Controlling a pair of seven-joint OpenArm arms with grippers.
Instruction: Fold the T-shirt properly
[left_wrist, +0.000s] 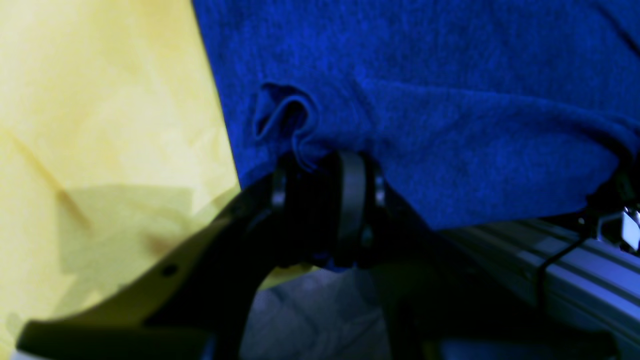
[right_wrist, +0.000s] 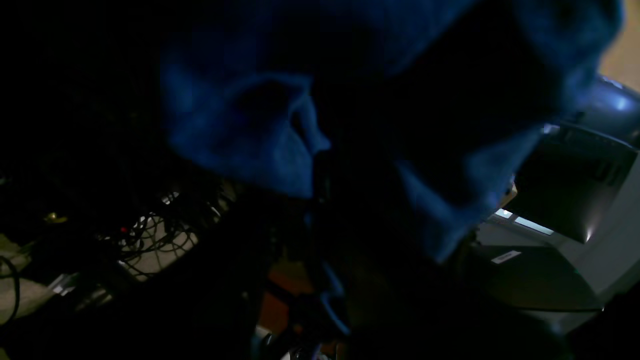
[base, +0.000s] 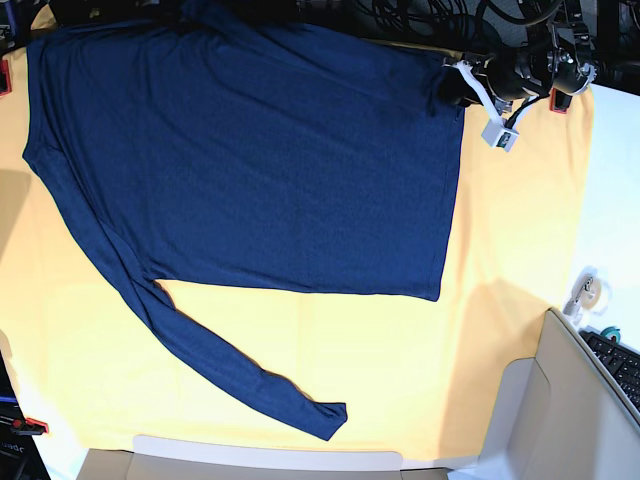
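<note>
The T-shirt, plain dark navy with long sleeves, lies spread flat on the yellow cloth. One sleeve runs diagonally toward the front edge. At the far right corner of its hem, my left gripper is part open with the fabric between its fingers. The left wrist view shows a small fold of the T-shirt pinched in the left gripper. The right wrist view is very dark. There the T-shirt bunches over my right gripper, which is shut with cloth at its tips. The right arm does not show in the base view.
An aluminium rail runs along the table's far edge beneath the hem. Tangled cables lie behind the table. A keyboard, a small white roll and a grey box sit at the right. A red clamp holds the cloth.
</note>
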